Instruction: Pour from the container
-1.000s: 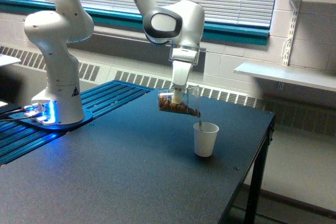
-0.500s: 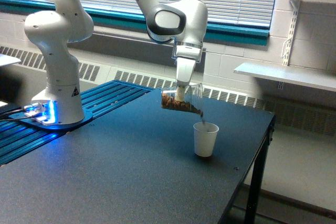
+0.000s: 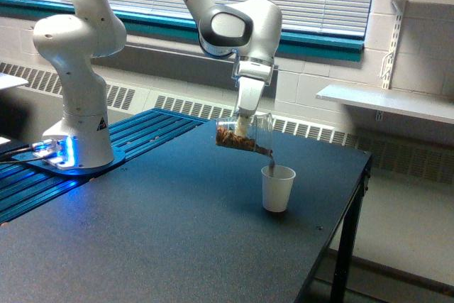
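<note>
We are pouring right now: the claw (image 3: 243, 130) is gripping the container (image 3: 243, 136) around its middle and holding it tipped almost on its side, mouth toward the exterior view's right and angled a little downward. The container is hanging in the air above the desk (image 3: 177, 225), just up and to the exterior view's left of the white paper cup (image 3: 277, 188), which is standing upright on the desk near its right-hand edge. Brown granular bits are lying along the lower wall of the container, and a thin dark stream (image 3: 269, 160) is falling from its lip toward the cup's open mouth.

To do this step well, we are judging that the lip needs to be sitting directly over the cup's opening, since the stream is coming down close to the near rim and a small drift could send bits onto the desk. We are favouring a slow, steady increase of tilt, because granules tend to slide in sudden clumps once they loosen. We are also minding the light paper cup: bumping it with the container could tip it. How full the cup is, we cannot tell from this view.
</note>
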`<state>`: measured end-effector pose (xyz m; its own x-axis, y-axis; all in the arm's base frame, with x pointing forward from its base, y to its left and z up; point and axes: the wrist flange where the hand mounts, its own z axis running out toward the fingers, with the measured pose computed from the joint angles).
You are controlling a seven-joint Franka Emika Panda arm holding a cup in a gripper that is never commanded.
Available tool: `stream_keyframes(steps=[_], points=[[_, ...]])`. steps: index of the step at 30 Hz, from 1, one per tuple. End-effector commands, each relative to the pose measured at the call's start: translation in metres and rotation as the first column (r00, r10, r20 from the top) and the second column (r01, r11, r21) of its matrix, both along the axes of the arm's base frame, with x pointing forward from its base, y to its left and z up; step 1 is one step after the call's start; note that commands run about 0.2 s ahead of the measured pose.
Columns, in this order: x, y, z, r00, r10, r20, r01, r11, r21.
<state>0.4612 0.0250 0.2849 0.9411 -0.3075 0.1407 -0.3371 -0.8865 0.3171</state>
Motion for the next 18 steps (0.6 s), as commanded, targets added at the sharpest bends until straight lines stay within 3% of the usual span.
stream_keyframes(steps=[1,18], points=[[0.0045,0.0046,0.0083,0.999,0.034,-0.004,-0.034,0.999,-0.023],[0.0043,0.0059,0.0127,0.998,0.059,-0.038,-0.061,0.996,-0.059]])
